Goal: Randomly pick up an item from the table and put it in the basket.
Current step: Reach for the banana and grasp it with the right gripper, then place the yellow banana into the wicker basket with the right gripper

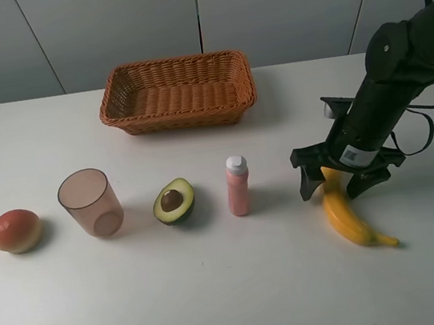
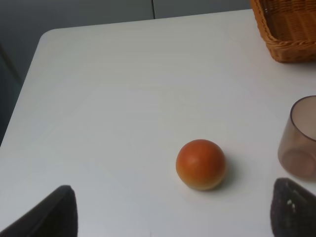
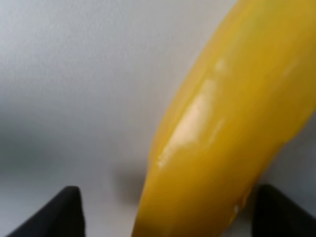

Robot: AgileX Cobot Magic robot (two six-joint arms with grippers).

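Right pincer [image 1: 334, 188] hanging wide open astride the banana [image 1: 348, 221] lying on the table [image 1: 235, 289], gripping nothing, left pincer [image 2: 174, 213] gaping open, holding nothing

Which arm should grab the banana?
The right. Its jaws stand open on either side of the banana. The left jaws are far off, by the orange fruit.
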